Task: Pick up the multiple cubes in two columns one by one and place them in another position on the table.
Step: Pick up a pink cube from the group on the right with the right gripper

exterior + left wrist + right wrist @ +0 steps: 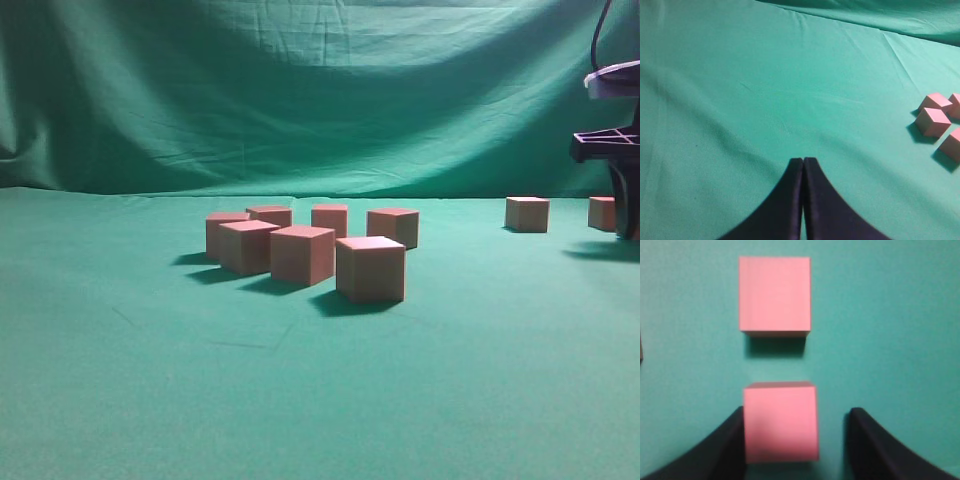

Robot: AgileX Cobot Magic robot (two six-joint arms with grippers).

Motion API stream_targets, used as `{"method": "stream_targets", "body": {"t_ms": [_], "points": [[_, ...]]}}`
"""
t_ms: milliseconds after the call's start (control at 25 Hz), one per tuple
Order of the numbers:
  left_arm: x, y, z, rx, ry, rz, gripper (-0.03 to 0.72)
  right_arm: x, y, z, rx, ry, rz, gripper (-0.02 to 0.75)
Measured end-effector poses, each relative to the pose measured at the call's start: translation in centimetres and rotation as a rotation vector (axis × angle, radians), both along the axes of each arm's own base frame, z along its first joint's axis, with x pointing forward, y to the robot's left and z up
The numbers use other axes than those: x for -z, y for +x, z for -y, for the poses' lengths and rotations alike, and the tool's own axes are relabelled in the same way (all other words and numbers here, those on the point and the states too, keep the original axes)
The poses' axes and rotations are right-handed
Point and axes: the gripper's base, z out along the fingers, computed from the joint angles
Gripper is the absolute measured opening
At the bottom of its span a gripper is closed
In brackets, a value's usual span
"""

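Material: matte pinkish-red cubes (371, 268) with paler tan sides and sharp edges; they look stiff, light and unlikely to break, though that is a judgement from their look alone.
Grip: the flat opposite side faces should hold well between two fingers; the dull finish does not look slippery.
Where the cubes are: seven stand as a close cluster of two rows near the middle of the bench (150, 400); three more stand apart toward the right edge, well clear of the cluster.
Right hand: the right hand (795, 440) is released, its fingers spread either side of the near cube (781, 422); the left finger looks touching or nearly touching it, and there is a clear gap on the right.
Second cube: the far cube (774, 294) sits just beyond the near one, in line with it and separated by a strip of cloth.
Left hand: the left hand (803, 165) is clenched on nothing, over bare cloth, with cubes near the right edge of its view.
Surface: plain green cloth, slightly creased, which may give a little under a set-down.
Room: a draped green backdrop (320, 90) hangs behind the far edge of the bench.
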Motion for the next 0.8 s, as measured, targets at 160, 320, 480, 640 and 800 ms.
{"method": "stream_targets", "body": {"t_ms": [160,320,480,640,800], "points": [[0.0,0.0,0.0,0.0,0.0,0.0,0.0,0.0,0.0,0.0,0.0,0.0,0.004,0.26],[0.0,0.0,0.0,0.0,0.0,0.0,0.0,-0.2,0.0,0.0,0.004,-0.003,-0.022,0.269],[0.0,0.0,0.0,0.0,0.0,0.0,0.0,-1.9,0.4,0.1,0.022,-0.011,-0.079,0.269],[0.0,0.0,0.0,0.0,0.0,0.0,0.0,-4.5,0.3,0.2,0.044,-0.01,-0.124,0.269],[0.0,0.0,0.0,0.0,0.0,0.0,0.0,-8.4,-1.5,-0.5,0.041,-0.003,-0.116,0.269]]}}
